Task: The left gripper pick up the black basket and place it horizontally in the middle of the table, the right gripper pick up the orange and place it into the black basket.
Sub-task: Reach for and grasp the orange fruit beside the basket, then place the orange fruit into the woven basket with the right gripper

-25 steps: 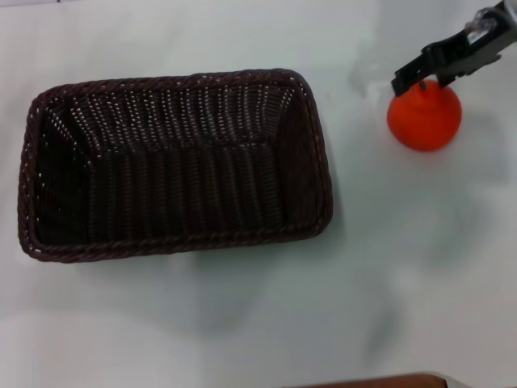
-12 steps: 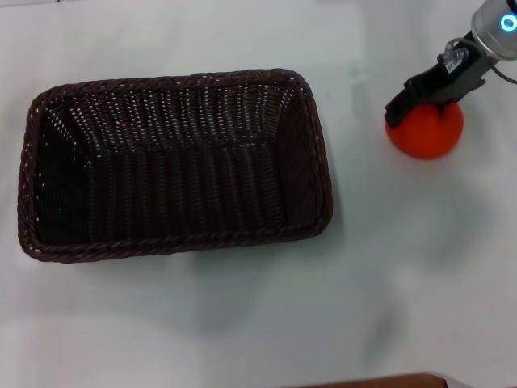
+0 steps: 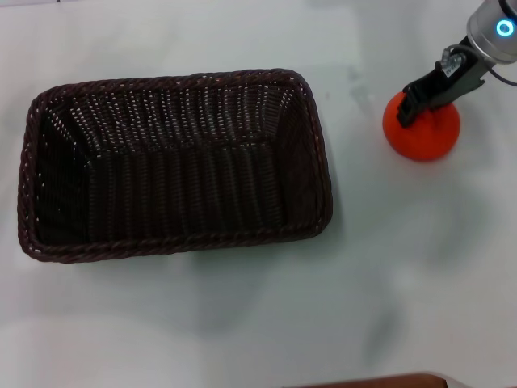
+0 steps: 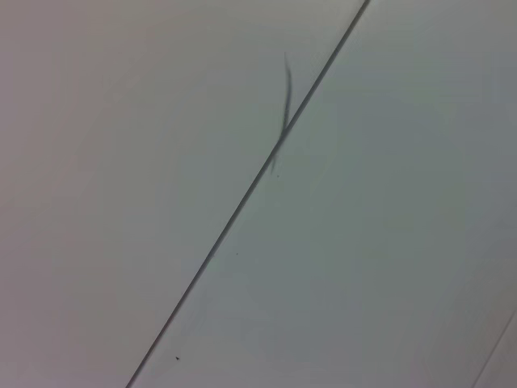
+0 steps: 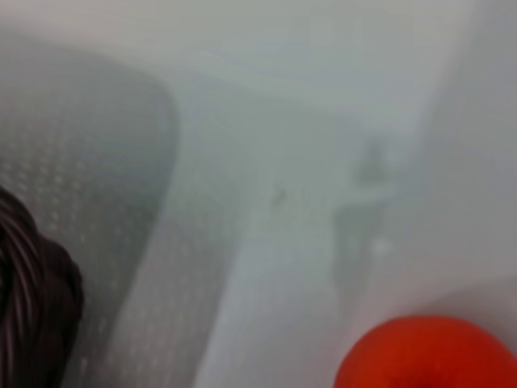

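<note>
The right claw (image 3: 424, 99) sits atop the orange (image 3: 422, 129); whether it grips cannot be told. Seat its fingers around the fruit's widest part before lifting. The basket (image 3: 174, 162) lies mid-desk (image 3: 242, 323), well apart.

Even, bright light; soft shadows; right wrist view heavily blurred.

A wide lane of bare white surface (image 3: 355, 267) separates the basket (image 3: 174, 162), which fills the left and centre, from the orange (image 3: 422, 129) near the far right corner. The near edge lies open but for a brown object right of centre. The right gripper (image 3: 432, 90) sits on top of the orange, blocking approach from above; the basket's open mouth stands unobstructed.
</note>
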`<state>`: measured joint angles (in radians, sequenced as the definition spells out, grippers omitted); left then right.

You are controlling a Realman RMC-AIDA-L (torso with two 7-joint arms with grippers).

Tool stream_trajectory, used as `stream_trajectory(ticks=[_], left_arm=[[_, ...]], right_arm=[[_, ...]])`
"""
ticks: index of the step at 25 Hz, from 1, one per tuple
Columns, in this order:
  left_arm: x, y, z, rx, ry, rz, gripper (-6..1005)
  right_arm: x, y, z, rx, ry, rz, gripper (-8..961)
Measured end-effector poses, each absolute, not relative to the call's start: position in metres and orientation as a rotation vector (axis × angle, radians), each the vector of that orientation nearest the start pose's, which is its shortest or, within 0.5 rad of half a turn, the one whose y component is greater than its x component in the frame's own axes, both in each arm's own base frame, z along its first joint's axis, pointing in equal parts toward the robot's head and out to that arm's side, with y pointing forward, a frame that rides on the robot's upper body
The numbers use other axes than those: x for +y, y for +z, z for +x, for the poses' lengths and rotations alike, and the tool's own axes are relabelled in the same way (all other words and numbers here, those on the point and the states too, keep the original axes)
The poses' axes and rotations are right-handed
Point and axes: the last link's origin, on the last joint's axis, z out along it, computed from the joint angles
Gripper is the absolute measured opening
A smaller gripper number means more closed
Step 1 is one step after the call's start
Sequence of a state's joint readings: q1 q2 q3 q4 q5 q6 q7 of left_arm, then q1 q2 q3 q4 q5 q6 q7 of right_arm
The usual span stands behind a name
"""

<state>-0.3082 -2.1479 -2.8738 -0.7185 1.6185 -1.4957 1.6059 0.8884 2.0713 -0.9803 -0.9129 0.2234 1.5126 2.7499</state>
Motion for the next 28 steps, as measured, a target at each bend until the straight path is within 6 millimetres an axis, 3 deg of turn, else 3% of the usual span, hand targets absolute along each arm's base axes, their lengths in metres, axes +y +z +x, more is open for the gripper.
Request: stream_trajectory(ticks=[6, 17, 21, 22, 23, 28], left_arm=[[0.289, 0.089, -0.338, -0.983, -1.208, -1.754, 736], [0.282, 0.089, -0.342, -0.983, -1.247, -1.698, 736], [0.282, 0.088, -0.342, -0.981, -1.257, -1.691, 736], [0.282, 0.088, -0.342, -0.980, -1.258, -1.691, 735], [0.282, 0.088, -0.342, -0.978, -1.260, -1.691, 735], [0.282, 0.088, -0.341, -0.969, -1.266, -1.690, 733]], right_arm=[[0.408, 0.028, 0.204, 2.274, 0.679, 1.438, 277], [0.401, 0.073, 0.168, 2.402, 0.857, 1.389, 155], [0.398, 0.088, 0.137, 2.541, 0.929, 1.297, 154], [0.395, 0.087, 0.117, 2.659, 0.907, 1.217, 154], [0.395, 0.087, 0.117, 2.659, 0.907, 1.217, 153], [0.386, 0.074, 0.070, 2.878, 0.823, 0.957, 150]])
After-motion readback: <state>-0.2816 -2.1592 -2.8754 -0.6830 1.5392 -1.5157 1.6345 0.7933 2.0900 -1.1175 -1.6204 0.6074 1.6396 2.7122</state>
